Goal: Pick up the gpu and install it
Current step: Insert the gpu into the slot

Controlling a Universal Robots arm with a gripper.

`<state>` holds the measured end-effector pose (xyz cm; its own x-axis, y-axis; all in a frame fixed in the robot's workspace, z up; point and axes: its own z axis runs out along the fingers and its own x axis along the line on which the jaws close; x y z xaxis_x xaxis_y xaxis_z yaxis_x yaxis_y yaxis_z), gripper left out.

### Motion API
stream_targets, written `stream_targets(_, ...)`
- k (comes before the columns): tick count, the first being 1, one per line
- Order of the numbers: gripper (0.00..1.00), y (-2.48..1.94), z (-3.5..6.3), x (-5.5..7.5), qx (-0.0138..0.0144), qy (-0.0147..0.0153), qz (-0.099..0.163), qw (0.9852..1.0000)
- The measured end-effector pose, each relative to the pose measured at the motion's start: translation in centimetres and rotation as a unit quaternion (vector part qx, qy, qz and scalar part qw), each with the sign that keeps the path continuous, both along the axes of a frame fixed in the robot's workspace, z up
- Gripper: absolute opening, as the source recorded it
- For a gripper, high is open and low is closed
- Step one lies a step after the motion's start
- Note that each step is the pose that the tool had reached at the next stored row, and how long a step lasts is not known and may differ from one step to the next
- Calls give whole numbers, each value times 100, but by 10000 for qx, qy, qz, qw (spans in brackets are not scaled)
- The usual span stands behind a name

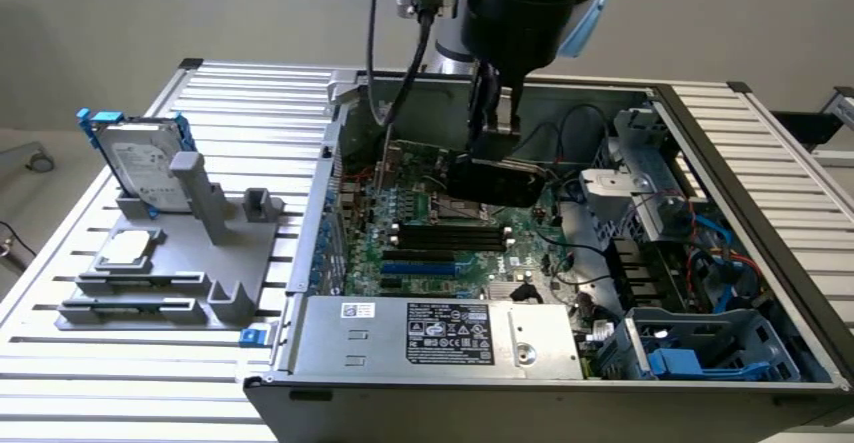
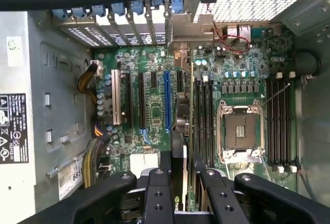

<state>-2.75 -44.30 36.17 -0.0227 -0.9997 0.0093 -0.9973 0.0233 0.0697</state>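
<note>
On the slatted table [image 1: 240, 93] lies the open computer case [image 1: 314, 233], its motherboard [image 1: 441, 233] [image 2: 154, 105] facing up. Our gripper [image 1: 491, 143] [image 2: 183, 182] reaches inside, its fingers slightly spread and pinching the gpu [image 1: 494, 178] [image 2: 184, 126] edge-on over the board's middle, beside the blue slot [image 2: 166, 100]. The card seems not yet seated.

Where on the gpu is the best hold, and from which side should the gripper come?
The upper long edge, from above, one finger on each flat face. The gpu is a thin card standing on edge over the motherboard, so its faces suit a pinch and its lower edge is left free. The gripper holds it so.
</note>
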Motion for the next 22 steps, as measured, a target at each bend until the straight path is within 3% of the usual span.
stream_targets(4,26,-3,-1,-1,1,-80,220,9997)
stream_targets(9,26,-5,-8,-22,4,-91,260,9996)
stream_targets(10,26,-5,-14,-49,1,-110,262,9996)
stream_targets(18,26,-5,-71,-297,-14,-321,263,9991)
stream_targets(22,26,-7,-92,-412,-29,-456,263,9986)
